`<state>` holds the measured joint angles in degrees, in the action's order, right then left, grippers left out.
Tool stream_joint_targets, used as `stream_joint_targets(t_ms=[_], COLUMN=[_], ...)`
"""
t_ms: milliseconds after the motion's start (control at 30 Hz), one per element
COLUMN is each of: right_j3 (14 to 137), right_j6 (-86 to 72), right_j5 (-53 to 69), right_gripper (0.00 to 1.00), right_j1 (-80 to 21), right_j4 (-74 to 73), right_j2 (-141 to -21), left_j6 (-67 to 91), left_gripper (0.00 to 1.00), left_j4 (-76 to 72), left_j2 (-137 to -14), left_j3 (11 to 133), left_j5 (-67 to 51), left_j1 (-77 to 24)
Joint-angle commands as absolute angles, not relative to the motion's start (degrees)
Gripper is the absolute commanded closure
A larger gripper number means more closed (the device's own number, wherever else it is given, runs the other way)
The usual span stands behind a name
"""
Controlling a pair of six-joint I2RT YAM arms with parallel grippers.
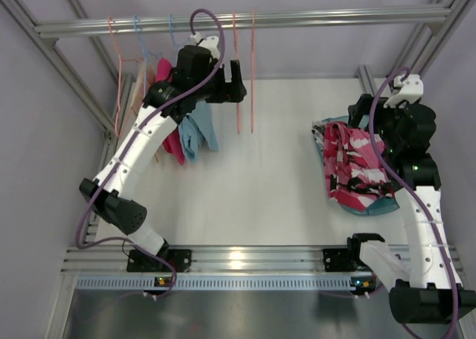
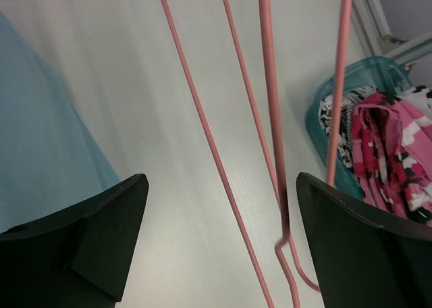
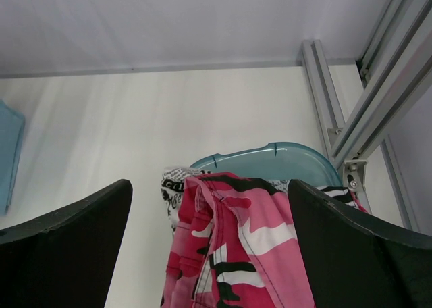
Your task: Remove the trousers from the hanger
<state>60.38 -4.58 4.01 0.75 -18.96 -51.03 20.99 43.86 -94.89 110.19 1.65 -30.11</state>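
1. Stage: the closing part of the task, by the look of it. The pink hanger hangs bare from the rail, with no cloth on its wires.
2. Left gripper: raised at the rail, jaws spread wide, hanger wires passing between them. It grips nothing.
3. Right gripper: likewise spread and empty, poised high above the basket at the right side of the table.
4. Trousers: the pink-red pair lies heaped in the basket and spills past its rim. The black-and-white pair lies beneath it (only an edge shows).
5. Other garments: light-blue, magenta and tan pieces hang at the rail's left end, beside the left arm.
6. Next move, as a judgement: the left arm needs to back straight out from between the wires without snagging them. If no trousers hang on the rail, nothing more needs grasping.
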Motion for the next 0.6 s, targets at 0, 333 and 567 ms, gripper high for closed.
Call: stream_joint_targets(t_ms=[0,333,567], right_j3=[60.7,61.0,62.0], right_j6=[-4.8,-4.1,-4.0], right_j5=[5.4,9.3,19.2], right_gripper=[0.01,0.01,0.01], right_j1=[0.4,0.4,0.4], right_j4=[-17.8,-18.9,-21.4], right_j2=[-49.8,-49.0,-47.5], left_j6=[21.1,23.4,22.6], left_gripper=[0.02,0.01,0.01], left_j4=[39.1,37.7,37.7], left_j2=[-87.1,-74.5,-67.2], left_j3=[107.1,96.7,90.9], left_j5=[-2.7,-13.2,-18.1], left_j1=[-29.9,-23.2,-16.3])
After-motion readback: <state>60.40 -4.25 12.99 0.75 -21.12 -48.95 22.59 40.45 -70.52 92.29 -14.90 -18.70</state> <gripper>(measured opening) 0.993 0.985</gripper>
